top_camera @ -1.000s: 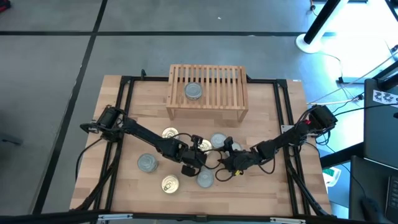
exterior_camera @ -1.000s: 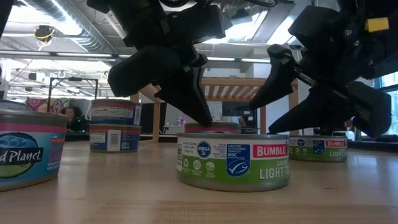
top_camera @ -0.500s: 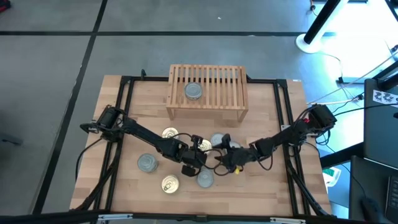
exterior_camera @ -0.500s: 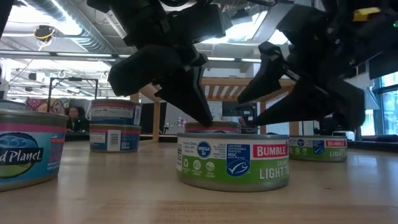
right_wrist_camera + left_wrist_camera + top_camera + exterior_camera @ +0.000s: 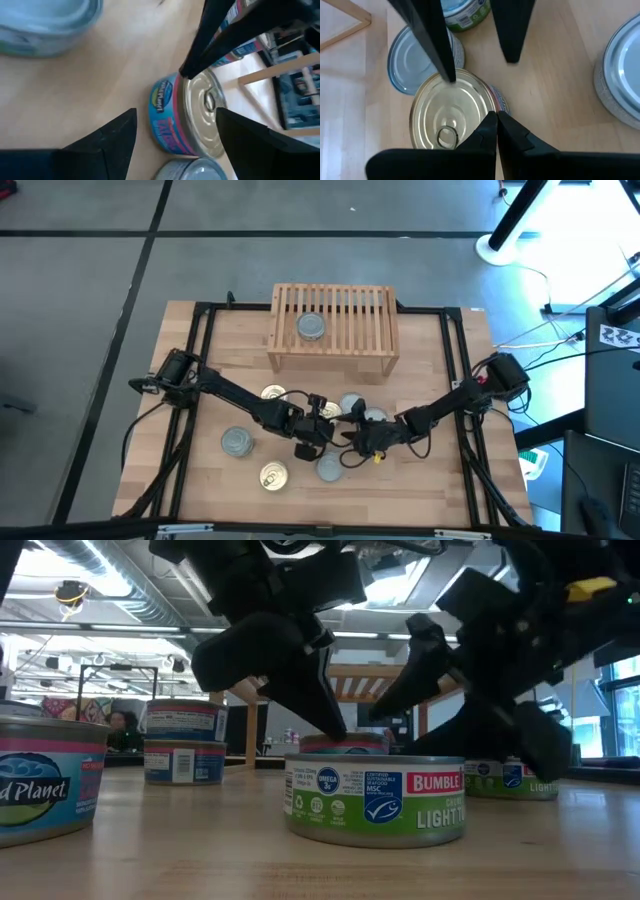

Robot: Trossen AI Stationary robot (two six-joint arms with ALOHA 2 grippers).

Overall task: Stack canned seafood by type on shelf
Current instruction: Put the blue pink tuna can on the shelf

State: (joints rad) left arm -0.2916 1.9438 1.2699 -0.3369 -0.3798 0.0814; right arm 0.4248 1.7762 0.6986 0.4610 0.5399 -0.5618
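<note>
- The left gripper [image 5: 496,120] has its fingers pressed together, tips by the rim of a gold-topped tin [image 5: 452,117] mid-table.
- The right gripper [image 5: 172,127] faces that same tin, fingers spread wide, holding nothing.
- One silver-topped tin [image 5: 311,326] sits on the shelf [image 5: 334,330].
- Other tins lie around both grippers on the table [image 5: 420,480].

- A robotics lab in an open, industrial-style hall is shown.
- A wooden worktop [image 5: 420,360] fitted with a black frame [image 5: 205,330] is seen on a grey floor [image 5: 80,300] marked with dark lines.
- Exposed ducts [image 5: 110,580] and strip lights [image 5: 140,628] are seen on the ceiling.
- Cables [image 5: 560,330] and a white stand base [image 5: 500,248] are seen beside the worktop.
- A seated person [image 5: 122,730] is visible far behind.
</note>
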